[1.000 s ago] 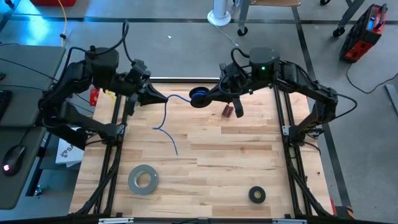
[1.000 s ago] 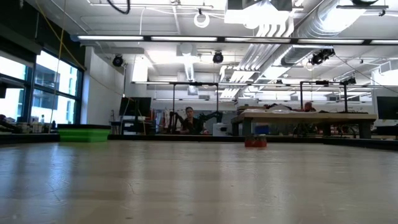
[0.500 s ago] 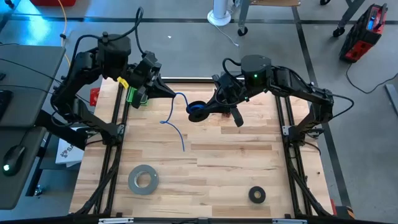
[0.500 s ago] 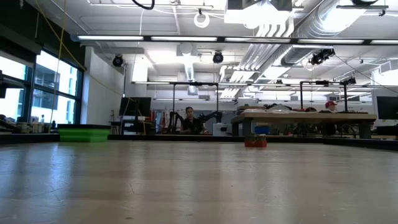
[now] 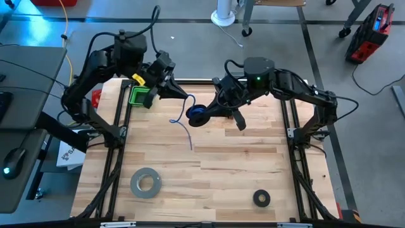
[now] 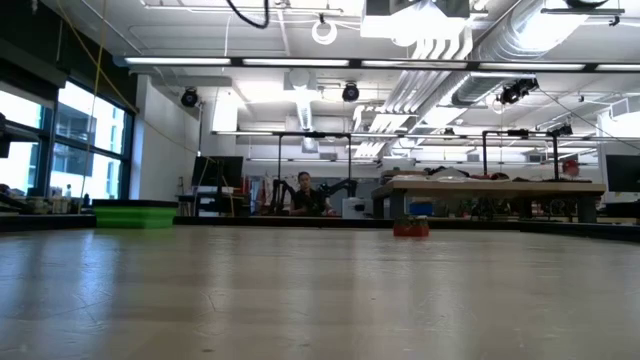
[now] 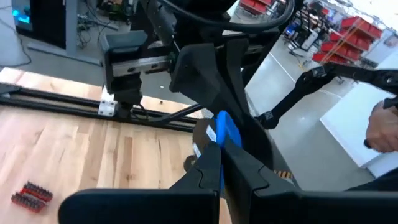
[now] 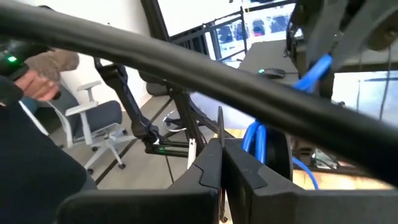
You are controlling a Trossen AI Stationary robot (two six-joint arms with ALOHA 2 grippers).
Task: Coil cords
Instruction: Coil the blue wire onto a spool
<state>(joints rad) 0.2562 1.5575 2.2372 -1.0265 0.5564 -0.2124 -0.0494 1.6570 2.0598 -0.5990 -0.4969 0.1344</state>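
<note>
The cord is a thin blue cable, held up between both grippers over the far half of the table. Its wound part is a small blue coil [image 5: 197, 114] [image 8: 254, 144] at my right gripper [image 5: 206, 112] [image 8: 221, 167], which is shut on the rim of its black spool. My left gripper [image 5: 181, 96] [image 7: 221, 167] is shut on the cable a short way from the coil. A loose tail [image 5: 184, 130] hangs slack below the left gripper. The low view shows none of this. My left gripper pinches a single run of the blue cable [image 7: 225, 132] between its two fingers, coming nearly level from the table's left. The cable stands up out of the fingertips, and its tail [image 5: 190, 143] hangs slack below. My right gripper is shut on the rim of the coil's black spool, coming nearly level from the table's right. Its own fingers hide the exact spot. The coil is lifted clear of the table, its loops upright beside the fingertips.
A grey tape roll [image 5: 145, 182] lies near the front left, and a small black tape ring [image 5: 261, 198] near the front right. A red bit holder [image 7: 28, 193] lies on the boards below the right arm. A person's hand [image 7: 382, 127] shows beyond the table.
My left gripper has moved toward the table's right, closer to the right gripper, and has rolled about its own line. My right gripper has carried the coil slightly toward the near edge. The stretch of cable between them has shortened, and the hanging tail has swung right.
</note>
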